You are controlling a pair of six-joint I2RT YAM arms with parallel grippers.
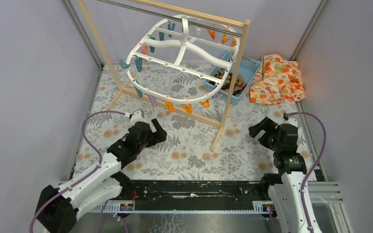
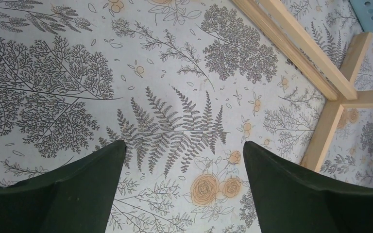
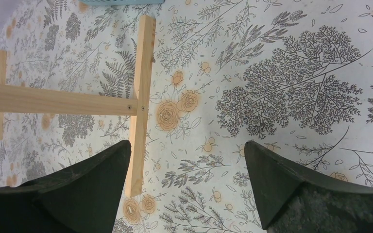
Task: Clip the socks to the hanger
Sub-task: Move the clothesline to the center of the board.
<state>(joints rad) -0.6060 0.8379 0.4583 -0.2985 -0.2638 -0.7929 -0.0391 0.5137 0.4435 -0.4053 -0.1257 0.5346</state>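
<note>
Hanger (image 1: 183,46): white plastic, smooth, glossy. Rack (image 1: 222,116): bare pale wood, matt. Tabletop (image 1: 189,155): matt printed covering, fern pattern. Basket (image 1: 251,65): light-blue perforated plastic. Cloth (image 1: 277,77): soft, crumpled fabric. Right hand (image 3: 184,145): fingers (image 3: 296,194) dark, matt, grainy.

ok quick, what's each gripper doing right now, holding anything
left gripper: open, holding nothing
right gripper: open, holding nothing

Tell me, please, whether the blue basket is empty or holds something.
Not empty: the top view shows dark brown cloth lying inside the basket.
</note>
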